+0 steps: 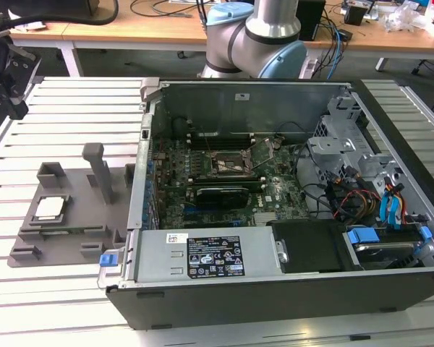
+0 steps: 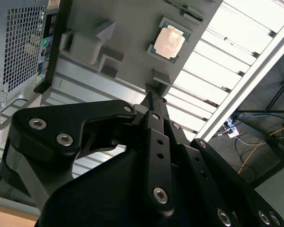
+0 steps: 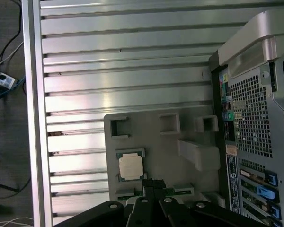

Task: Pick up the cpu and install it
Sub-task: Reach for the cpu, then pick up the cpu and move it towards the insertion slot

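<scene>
- The cpu (image 3: 131,167) lies flat in a recess of the tray (image 3: 156,142), lid up, below and just ahead of the gripper (image 3: 154,183); the two are apart and nothing touches it.
- I judge it light, stiff and thin. The smooth metal lid is likely to be slippery and the hidden underside delicate, so I would take it by two opposite edges of the rim, never across the faces.
- Appearance: a small square with a pale silver-grey top, warm-tinted in both wrist views, and a thin darker border; the recess walls sit close around it.
- Gripper: the fingers (image 2: 153,97) look drawn together into a narrow point and hold nothing.
- The tray rests on the slatted table (image 3: 109,71), its upright posts off to one side of the gripper.
- Beyond the tray stands the open case (image 1: 239,289); its socket (image 1: 231,165) sits on the board inside, well away from the gripper.
</scene>
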You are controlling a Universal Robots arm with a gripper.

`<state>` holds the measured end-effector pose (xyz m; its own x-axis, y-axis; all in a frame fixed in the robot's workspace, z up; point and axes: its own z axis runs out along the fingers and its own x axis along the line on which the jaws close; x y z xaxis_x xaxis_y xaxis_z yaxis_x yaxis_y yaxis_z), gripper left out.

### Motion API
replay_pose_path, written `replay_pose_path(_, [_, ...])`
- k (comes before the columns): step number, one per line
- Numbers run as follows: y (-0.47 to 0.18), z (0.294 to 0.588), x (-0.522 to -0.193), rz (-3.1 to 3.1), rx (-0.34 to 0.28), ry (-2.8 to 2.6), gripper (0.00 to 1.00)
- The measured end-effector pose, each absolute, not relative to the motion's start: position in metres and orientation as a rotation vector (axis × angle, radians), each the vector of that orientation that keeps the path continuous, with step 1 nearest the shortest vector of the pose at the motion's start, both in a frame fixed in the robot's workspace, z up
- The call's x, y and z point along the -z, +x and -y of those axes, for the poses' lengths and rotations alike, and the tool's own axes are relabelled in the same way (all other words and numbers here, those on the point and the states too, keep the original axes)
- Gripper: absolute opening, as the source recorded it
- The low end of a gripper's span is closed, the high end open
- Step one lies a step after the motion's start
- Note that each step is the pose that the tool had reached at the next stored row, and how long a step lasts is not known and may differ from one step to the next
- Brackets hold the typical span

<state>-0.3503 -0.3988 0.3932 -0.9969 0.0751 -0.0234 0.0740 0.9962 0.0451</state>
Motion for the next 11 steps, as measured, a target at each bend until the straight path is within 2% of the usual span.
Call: replay_pose_path(11, [-0.3514, 0.3988, -0.3932, -3.114, -0.069, 0.117, 0.11])
